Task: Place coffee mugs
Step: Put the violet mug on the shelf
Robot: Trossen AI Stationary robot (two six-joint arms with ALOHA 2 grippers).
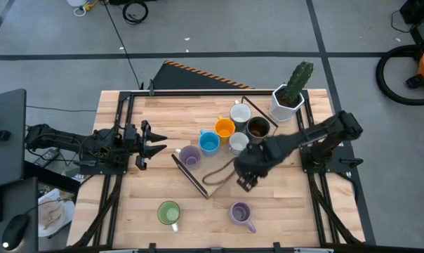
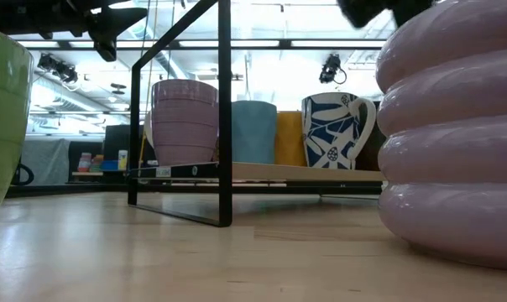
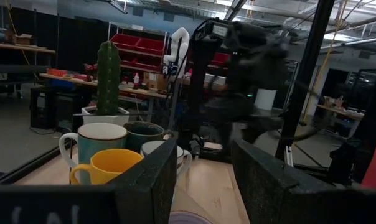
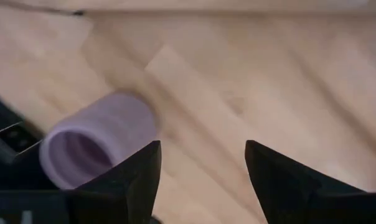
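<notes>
I'm working over the wooden tabletop (image 1: 282, 211), with a black wire frame (image 1: 198, 184) standing across its middle. My right arm is reaching in from the right side and my right pincer (image 1: 246, 181) is hanging above bare wood just beside that frame, fingers spread wide and carrying nothing. My left pincer (image 1: 158, 142) is waiting at the left edge, partly open and empty.

The cactus pot (image 1: 288, 102) is sitting at the far right corner. Next to it the mugs are clustering: a white mug (image 1: 240, 113), a dark brown mug (image 1: 258, 128), an orange mug (image 1: 224, 128), a blue mug (image 1: 209, 143), another white mug (image 1: 238, 143), and a lilac mug (image 1: 189, 157) right against the frame. Nearer the front edge, well apart from the cluster, a green mug (image 1: 169, 213) and a second lilac mug (image 1: 241, 213) are standing alone
</notes>
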